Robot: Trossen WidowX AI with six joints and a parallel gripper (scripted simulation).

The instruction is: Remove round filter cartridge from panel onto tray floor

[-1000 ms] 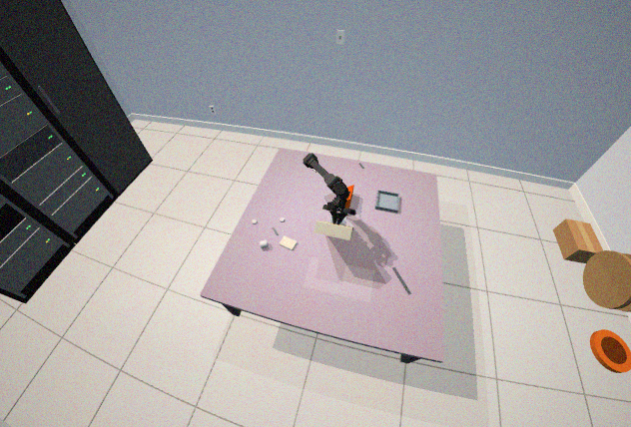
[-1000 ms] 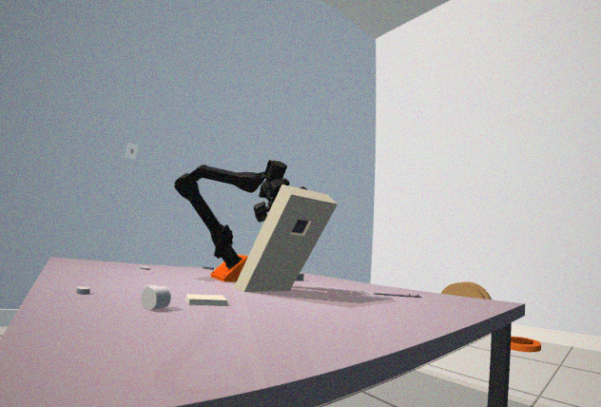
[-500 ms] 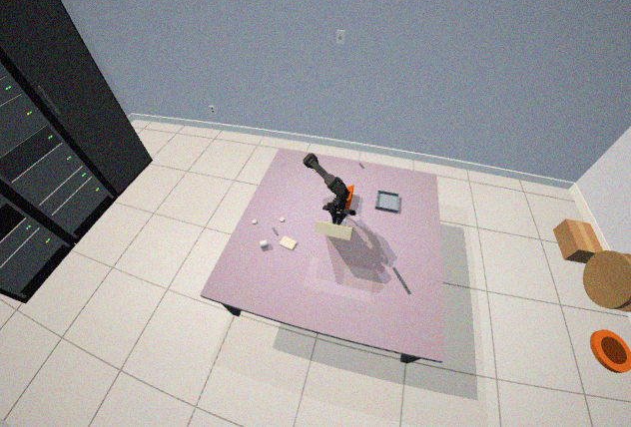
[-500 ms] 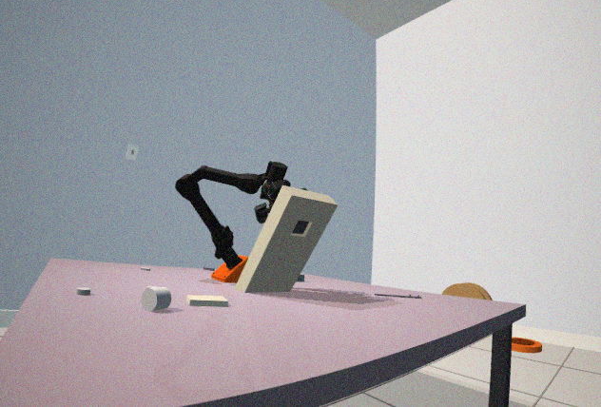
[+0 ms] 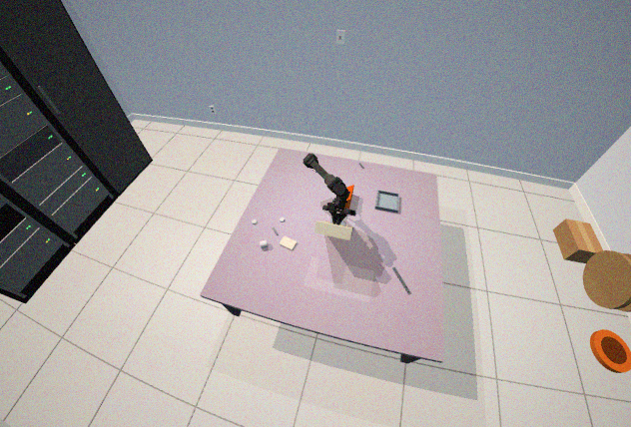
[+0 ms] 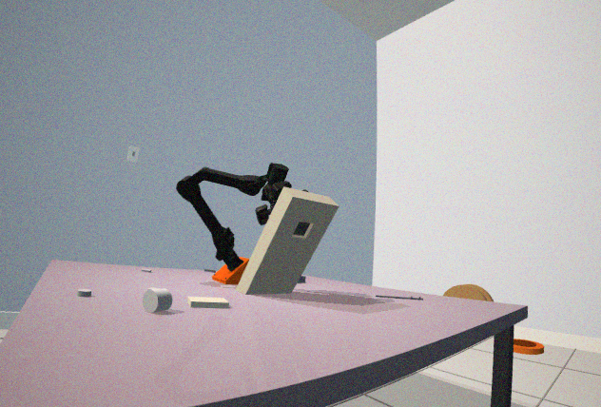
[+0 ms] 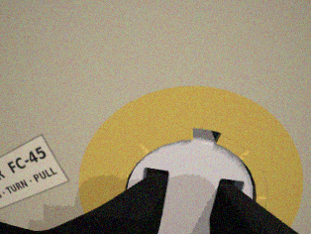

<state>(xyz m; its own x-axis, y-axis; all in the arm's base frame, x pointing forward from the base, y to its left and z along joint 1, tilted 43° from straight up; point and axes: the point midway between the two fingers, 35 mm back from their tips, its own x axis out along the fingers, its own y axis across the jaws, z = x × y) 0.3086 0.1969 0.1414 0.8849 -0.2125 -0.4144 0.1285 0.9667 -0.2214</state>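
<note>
The cartridge (image 7: pixel 190 155) shows in the wrist view as a round white face inside the yellow ring (image 7: pixel 106 149) of the beige service panel (image 5: pixel 333 230) (image 6: pixel 276 261). It sits in the panel's opening; I cannot tell whether it stands proud. A grey notch shows at the ring's inner edge above it. My gripper (image 7: pixel 188 184) has one black fingertip in each slot and is shut on the web between the slots. In the top view it is at the panel's robot-facing side; in the exterior view the panel hides the fingertips. The tray (image 5: pixel 377 201), dark-rimmed with a pale floor, is empty.
The panel leans on the pink table (image 5: pixel 325 310). A printed label (image 7: pixel 31 171) is beside the ring. A white cylinder (image 5: pixel 263 243) (image 6: pixel 157 300), a cream block (image 5: pixel 288 242) (image 6: pixel 208 301) and small white pieces lie on one side. A dark rod (image 5: pixel 401 280) lies on the other.
</note>
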